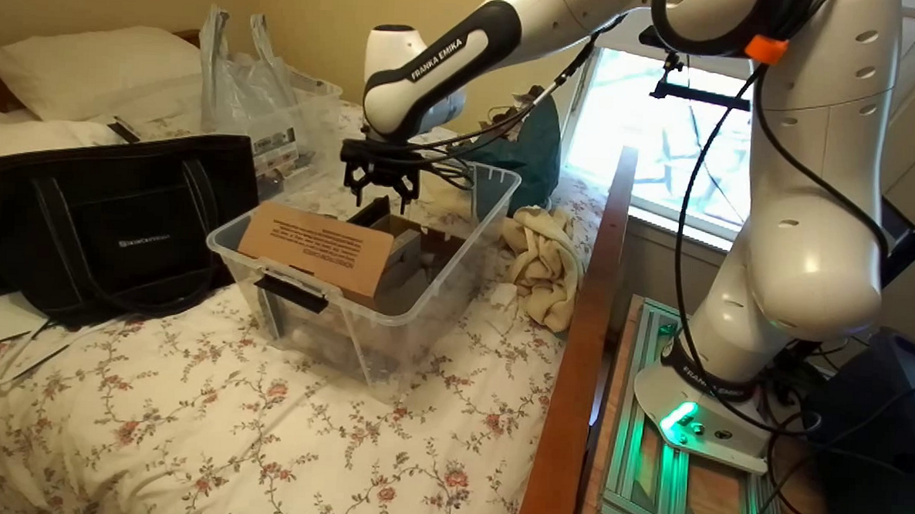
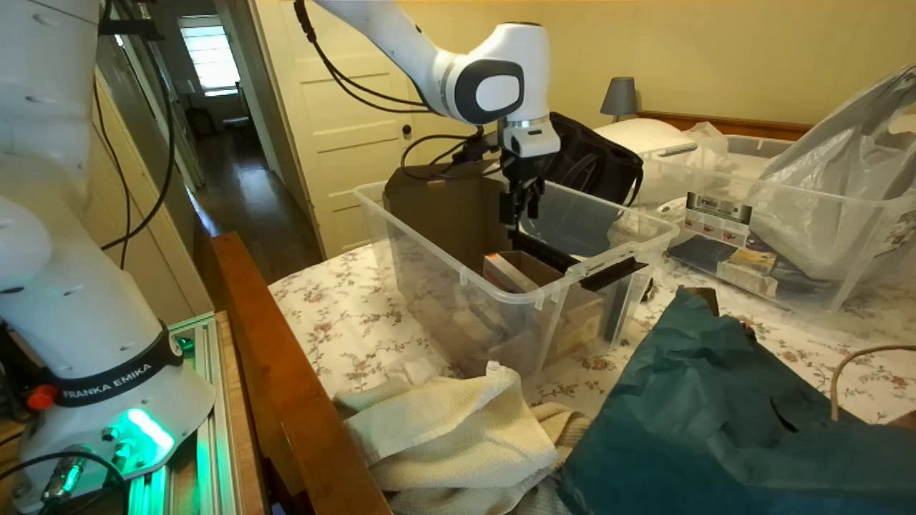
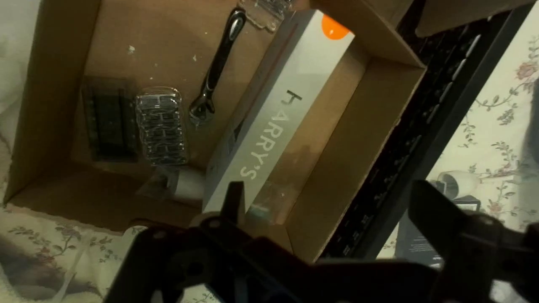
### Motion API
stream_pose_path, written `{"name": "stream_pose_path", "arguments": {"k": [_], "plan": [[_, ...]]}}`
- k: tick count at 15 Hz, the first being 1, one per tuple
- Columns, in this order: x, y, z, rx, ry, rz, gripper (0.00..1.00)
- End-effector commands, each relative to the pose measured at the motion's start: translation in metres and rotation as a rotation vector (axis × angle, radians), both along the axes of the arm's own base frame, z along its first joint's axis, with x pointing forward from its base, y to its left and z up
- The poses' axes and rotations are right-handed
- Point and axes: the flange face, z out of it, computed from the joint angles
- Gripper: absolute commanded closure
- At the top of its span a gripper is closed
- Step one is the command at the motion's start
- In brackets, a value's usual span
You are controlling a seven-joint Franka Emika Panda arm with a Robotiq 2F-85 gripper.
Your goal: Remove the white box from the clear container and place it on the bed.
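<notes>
Yellow wall (image 1: 320,42) behind, flowered bed (image 1: 264,434) below — you've got the black bag (image 1: 139,216) at left, then the clear container (image 1: 330,340), a cardboard box (image 3: 362,126) within holding the white box (image 3: 286,105), lettered HARRY'S; your gripper (image 1: 381,201) hangs above, parted and empty — window (image 1: 660,134) right, FRANKA EMIKA on the arm (image 1: 824,172).

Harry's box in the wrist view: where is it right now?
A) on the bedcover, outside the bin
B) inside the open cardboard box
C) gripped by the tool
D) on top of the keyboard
B, since the wrist view shows the Harry's box between the walls of the open cardboard box, and an exterior view shows the tool open above the clear storage bin.
</notes>
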Motion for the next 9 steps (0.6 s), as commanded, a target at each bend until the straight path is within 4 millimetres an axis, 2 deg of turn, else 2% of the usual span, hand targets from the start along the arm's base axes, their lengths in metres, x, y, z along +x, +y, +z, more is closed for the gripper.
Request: {"name": "stream_pose_path", "arguments": {"k": [1, 9], "plan": [[0.011, 0.005, -0.025, 0.0, -0.006, -0.029, 0.0], [0.019, 0.002, -0.078, -0.025, -0.013, -0.051, 0.0]]}}
